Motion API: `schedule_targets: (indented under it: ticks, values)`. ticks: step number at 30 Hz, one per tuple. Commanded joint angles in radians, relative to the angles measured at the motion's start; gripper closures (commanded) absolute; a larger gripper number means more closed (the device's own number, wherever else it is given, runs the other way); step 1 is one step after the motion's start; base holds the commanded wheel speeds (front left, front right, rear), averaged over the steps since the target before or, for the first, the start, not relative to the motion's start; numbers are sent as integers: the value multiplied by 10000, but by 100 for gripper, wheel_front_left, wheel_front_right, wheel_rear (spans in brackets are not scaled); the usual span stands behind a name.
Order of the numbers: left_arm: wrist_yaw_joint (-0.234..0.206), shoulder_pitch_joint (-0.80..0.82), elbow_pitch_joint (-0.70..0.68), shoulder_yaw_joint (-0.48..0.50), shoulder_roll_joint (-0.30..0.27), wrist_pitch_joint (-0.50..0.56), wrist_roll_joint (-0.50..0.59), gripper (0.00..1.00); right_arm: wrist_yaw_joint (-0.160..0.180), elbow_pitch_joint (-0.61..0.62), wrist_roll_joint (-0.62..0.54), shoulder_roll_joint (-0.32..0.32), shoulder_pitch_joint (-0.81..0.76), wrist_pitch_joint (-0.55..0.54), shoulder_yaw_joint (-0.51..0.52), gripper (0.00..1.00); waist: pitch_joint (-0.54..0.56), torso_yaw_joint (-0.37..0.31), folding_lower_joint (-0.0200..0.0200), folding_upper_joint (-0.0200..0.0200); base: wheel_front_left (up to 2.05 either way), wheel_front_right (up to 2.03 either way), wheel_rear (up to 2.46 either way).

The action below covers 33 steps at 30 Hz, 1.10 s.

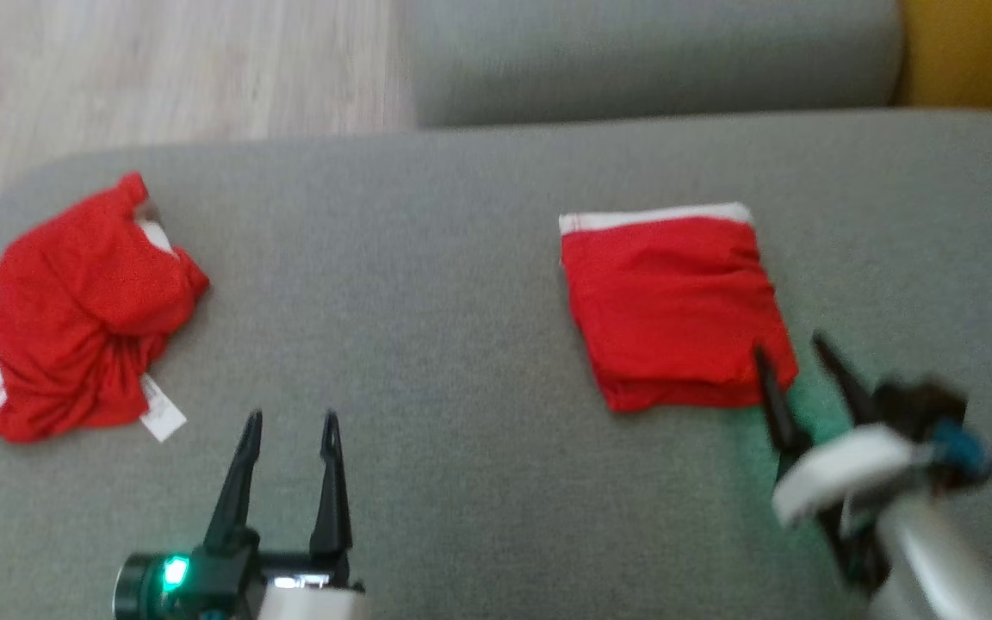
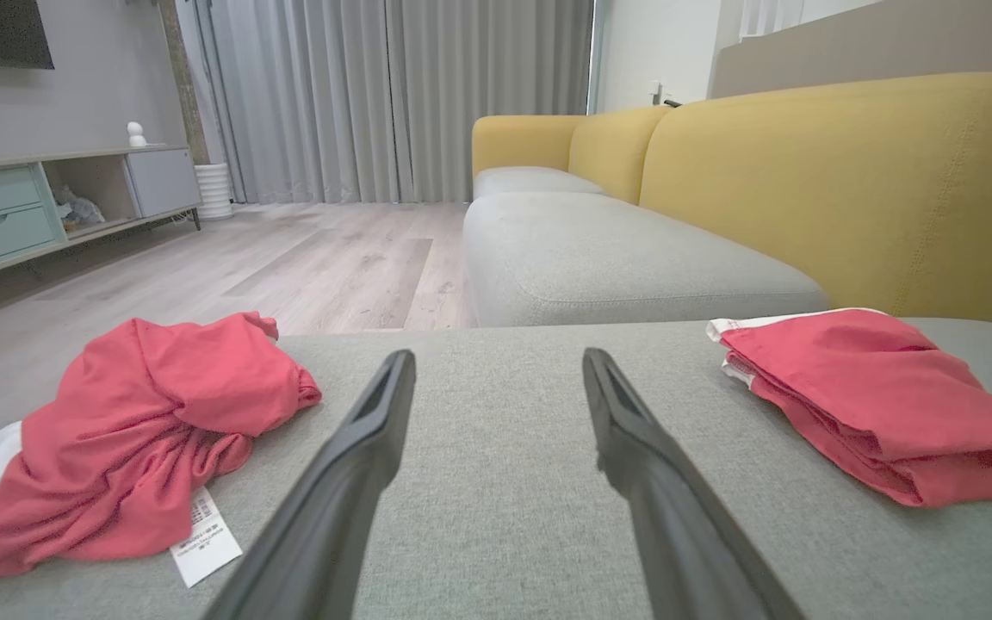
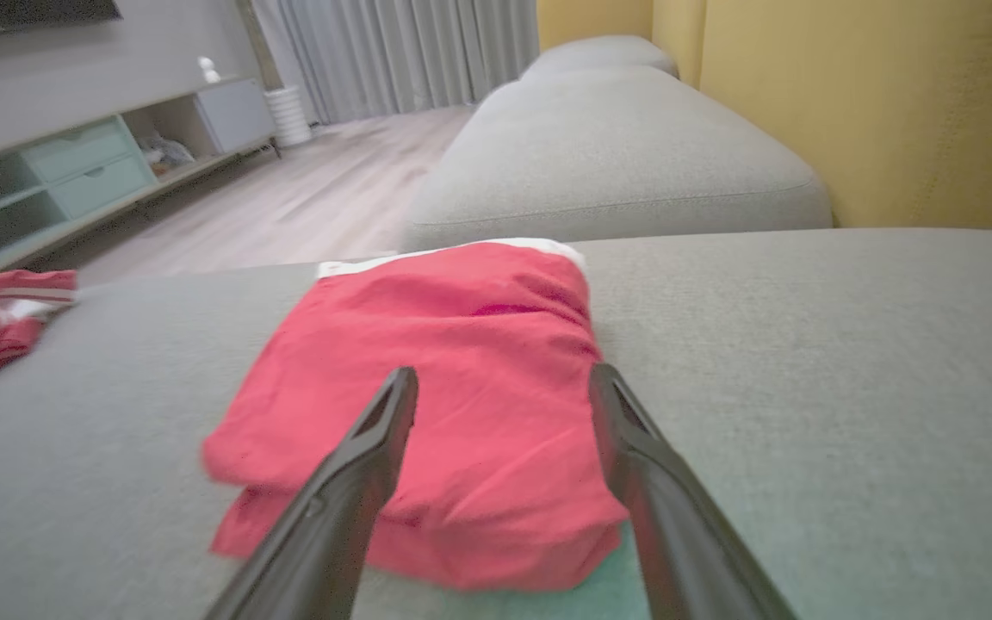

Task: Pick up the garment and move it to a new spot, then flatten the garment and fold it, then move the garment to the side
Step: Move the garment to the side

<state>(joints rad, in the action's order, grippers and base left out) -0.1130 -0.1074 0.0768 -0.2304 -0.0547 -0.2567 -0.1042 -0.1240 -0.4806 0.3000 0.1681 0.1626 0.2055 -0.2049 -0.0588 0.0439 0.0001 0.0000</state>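
Your right claw (image 1: 789,344), spread, sits at the near-right corner of the folded garment (image 1: 668,301); left claw (image 1: 292,418), also spread, is well apart, nearer the crumpled garment (image 1: 83,319)

Soft, even daylight fills the room, coming through the grey curtains (image 2: 393,95); shadows on the sofa seat (image 2: 496,482) are faint. The head view is hazy, and the right arm (image 1: 849,469) smears into blur, with a green tint on the seat beside it. The left wrist view is crisp, though its fingers (image 2: 350,482) stretch wide toward the bottom edge. The right wrist view is dimmer and soft.
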Motion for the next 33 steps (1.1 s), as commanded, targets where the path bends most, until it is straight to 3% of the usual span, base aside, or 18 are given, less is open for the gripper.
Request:
schedule_targets:
  ticks: [1, 11, 15, 16, 18, 25, 33]
  values:
    - [58, 599, -384, 188, 45, -51, 67, 0, -67, 116, 139, 256, 957, -311, -120, 0, -496, 121, -1, 0, 0, 0, 0]
    - [18, 1399, -479, -201, 45, -51, -147, 0, -67, -1551, 645, 1076, 3173, -2952, 392, 0, -1483, 542, -1, 0, 0, 0, 0]
    - [-84, 1574, -520, -252, 45, -51, -258, 0, -67, -2006, 1303, 1085, 3319, -3857, -85, 0, -1707, 642, -1, 0, 0, 0, 0]
    - [-104, 1590, -524, -242, 45, -51, -280, 0, -67, -2001, 1556, 1051, 3302, -3942, -251, 21, -1743, 639, -1, 0, 0, 0, 0]
    - [-135, 1613, -532, -213, 45, -51, -302, 0, -67, -1943, 1993, 1059, 3246, -4008, -564, 100, -1797, 598, -1, 0, 0, 0, 0]
    - [-110, 1721, -616, -109, 45, -51, -273, 0, -67, -1708, 2696, 1882, 3382, -3625, -752, 100, -2054, 47, -1, 0, 0, 0, 0]
    - [260, 2256, -728, -177, 45, -51, -337, 0, -67, -1273, 2637, 4320, 3745, -4037, -135, 100, -3078, -735, -1, 0, 0, 0, 0]
